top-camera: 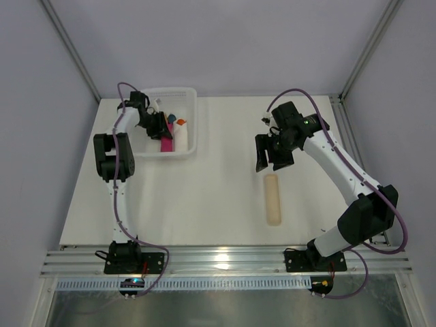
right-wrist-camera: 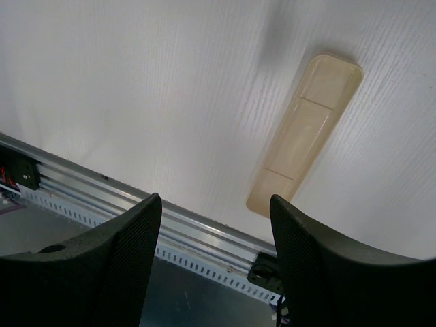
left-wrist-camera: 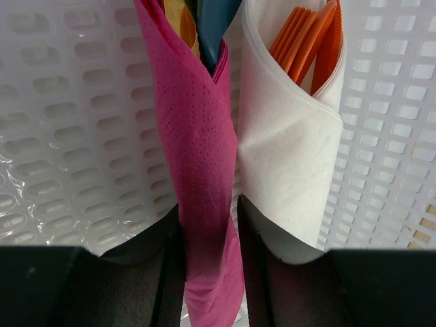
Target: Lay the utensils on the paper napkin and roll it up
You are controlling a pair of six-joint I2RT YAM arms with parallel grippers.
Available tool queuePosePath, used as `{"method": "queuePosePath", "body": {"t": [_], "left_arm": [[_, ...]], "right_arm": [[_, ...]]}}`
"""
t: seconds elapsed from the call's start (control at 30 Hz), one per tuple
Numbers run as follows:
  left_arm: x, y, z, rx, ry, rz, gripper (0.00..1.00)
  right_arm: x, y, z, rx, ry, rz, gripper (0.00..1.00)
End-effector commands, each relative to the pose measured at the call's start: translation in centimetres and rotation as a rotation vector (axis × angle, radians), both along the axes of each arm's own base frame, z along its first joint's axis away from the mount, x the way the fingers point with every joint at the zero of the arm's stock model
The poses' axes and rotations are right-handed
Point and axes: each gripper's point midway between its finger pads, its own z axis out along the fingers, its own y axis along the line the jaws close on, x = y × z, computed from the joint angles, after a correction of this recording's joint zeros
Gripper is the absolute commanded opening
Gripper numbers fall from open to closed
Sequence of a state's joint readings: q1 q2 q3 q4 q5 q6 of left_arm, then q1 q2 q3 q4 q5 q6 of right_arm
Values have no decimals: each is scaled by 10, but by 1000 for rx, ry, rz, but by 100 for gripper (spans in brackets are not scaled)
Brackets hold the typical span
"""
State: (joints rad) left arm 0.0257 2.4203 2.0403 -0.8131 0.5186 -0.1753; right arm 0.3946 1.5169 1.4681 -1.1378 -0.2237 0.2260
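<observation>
The paper napkin [left-wrist-camera: 201, 170] is rolled into a magenta-pink tube around the utensils. A blue utensil [left-wrist-camera: 214, 27] and a yellow-orange one [left-wrist-camera: 176, 13] poke out of its far end; I cannot tell which pieces they are. My left gripper [left-wrist-camera: 208, 208] is opening around the near end of this roll inside the white basket [left-wrist-camera: 61, 122]. In the top view the pink roll [top-camera: 165, 144] lies below the left gripper [top-camera: 162, 131]. My right gripper [right-wrist-camera: 214, 201] is open and empty above the table, and in the top view the right gripper [top-camera: 272, 160] is at centre right.
A white napkin roll [left-wrist-camera: 289, 157] holding orange utensils [left-wrist-camera: 306, 41] lies against the pink roll in the basket [top-camera: 192, 102] at the back left. A long beige strip [top-camera: 273, 199] lies on the table below the right gripper; it also shows in the right wrist view [right-wrist-camera: 306, 133].
</observation>
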Motion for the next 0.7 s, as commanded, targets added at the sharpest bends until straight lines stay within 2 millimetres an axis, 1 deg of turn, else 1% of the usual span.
{"method": "queuePosePath", "body": {"t": [0.0,0.17,0.33,0.37,0.47,0.5,0.57,0.6,0.67], "left_arm": [[-1,20,-21,131,31,42,36],[1,25,-16,161,16,72,39],[-2,27,-16,175,13,89,42],[1,30,-13,192,0,99,42],[1,32,-9,209,-13,109,44],[3,32,-3,207,-26,117,45],[3,34,0,216,-40,127,47],[6,33,7,216,-58,135,48],[8,34,10,219,-73,144,48]], "right_arm": [[6,1,13,17,-36,13,68],[5,2,14,21,-36,11,68],[6,2,13,26,-32,11,68],[5,3,14,28,-33,13,68],[5,3,14,31,-33,12,68],[6,3,15,33,-34,12,68],[6,3,14,35,-31,11,68],[6,3,14,37,-30,10,68],[6,4,14,42,-29,14,68]]}}
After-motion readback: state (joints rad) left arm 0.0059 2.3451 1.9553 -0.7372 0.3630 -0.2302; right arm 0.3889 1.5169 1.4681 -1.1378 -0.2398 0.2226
